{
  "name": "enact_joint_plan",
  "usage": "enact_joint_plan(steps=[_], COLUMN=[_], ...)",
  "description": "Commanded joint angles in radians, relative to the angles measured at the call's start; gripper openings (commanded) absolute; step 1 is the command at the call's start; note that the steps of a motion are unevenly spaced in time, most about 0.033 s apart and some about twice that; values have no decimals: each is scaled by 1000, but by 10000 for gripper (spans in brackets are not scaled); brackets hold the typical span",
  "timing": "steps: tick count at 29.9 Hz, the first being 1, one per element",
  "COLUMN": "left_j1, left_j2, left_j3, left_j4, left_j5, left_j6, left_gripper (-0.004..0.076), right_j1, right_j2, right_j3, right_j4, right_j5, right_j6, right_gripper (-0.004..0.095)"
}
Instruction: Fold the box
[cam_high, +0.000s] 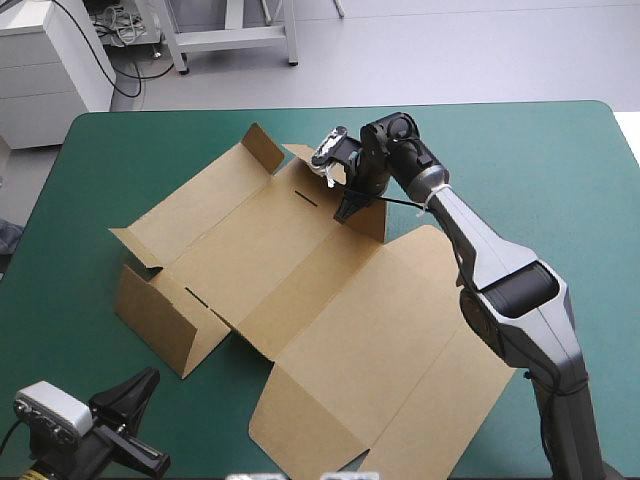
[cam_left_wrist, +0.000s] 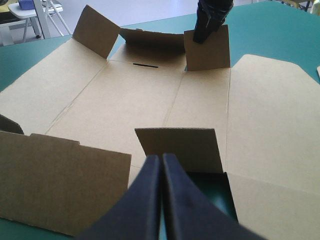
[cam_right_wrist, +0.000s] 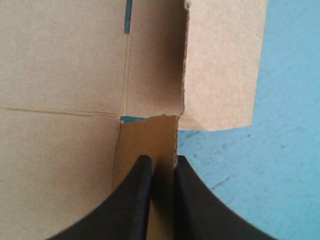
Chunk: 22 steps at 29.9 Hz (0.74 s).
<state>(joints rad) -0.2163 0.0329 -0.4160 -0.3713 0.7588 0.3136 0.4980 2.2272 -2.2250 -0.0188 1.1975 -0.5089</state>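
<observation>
Lying mostly flat at mid-frame on the teal-green surface (cam_high: 560, 170), the brown box (cam_high: 330, 300) looks light, stiff and pre-creased. The right pincer (cam_right_wrist: 160, 162) is clamped on an upright flap (cam_high: 368, 218), a sensible hold. The left pincer (cam_left_wrist: 161, 160) waits lower left, closed and empty.

High view overhead, facing down; wrist views close; all share box (cam_high: 300, 270).

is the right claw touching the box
Touching. The right wrist view shows the right claw shut on an upright flap of the box.
</observation>
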Motion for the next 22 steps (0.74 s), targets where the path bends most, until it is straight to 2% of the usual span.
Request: enact_joint_plan(steps=[1, 6, 11, 14, 22], left_j1=[-2, -2, -2, -2, -2], left_j2=[16, 16, 16, 16, 16], left_j3=[-21, -21, -21, -21, -21], left_j4=[-22, -22, -22, -22, -22], left_j5=[-77, -77, -77, -77, -77], left_j6=[1, 1, 1, 1, 1], left_gripper=[-8, -8, -8, -8, -8], right_j1=[-3, -3, -3, -3, -3], right_j2=[-72, -74, -78, -78, -78], right_j3=[-30, -30, -30, -30, -30], right_j4=[-19, -3, 9, 9, 33], right_j5=[-26, -26, -26, -26, -26], right_j6=[31, 31, 18, 27, 56], right_gripper=[91, 154, 330, 403, 408])
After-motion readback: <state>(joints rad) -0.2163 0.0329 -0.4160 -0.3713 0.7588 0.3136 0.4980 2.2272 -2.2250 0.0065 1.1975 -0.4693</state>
